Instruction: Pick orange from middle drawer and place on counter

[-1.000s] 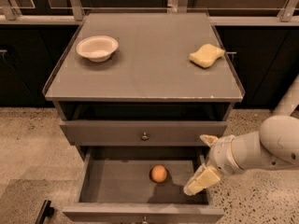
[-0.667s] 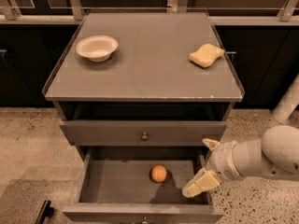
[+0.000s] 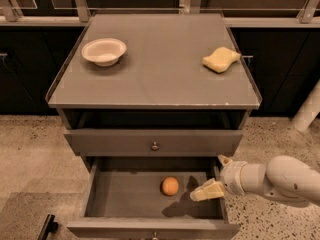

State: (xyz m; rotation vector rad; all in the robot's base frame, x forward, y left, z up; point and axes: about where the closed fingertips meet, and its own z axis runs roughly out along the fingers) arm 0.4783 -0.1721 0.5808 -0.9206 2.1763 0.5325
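The orange (image 3: 170,185) lies on the floor of the open middle drawer (image 3: 125,199), right of centre. My gripper (image 3: 207,178) reaches in from the right over the drawer's right end, a little to the right of the orange and not touching it. Its pale fingers (image 3: 206,191) stand apart, open and empty. The counter (image 3: 160,69) is the grey cabinet top above the drawers.
A white bowl (image 3: 103,51) stands at the counter's back left and a yellow wavy sponge (image 3: 221,59) at its back right. The drawer front above (image 3: 155,143) is shut. My white arm (image 3: 280,179) comes in from the right over the speckled floor.
My arm has sunk lower and the gripper has edged left, closer to the orange. The orange has not moved.
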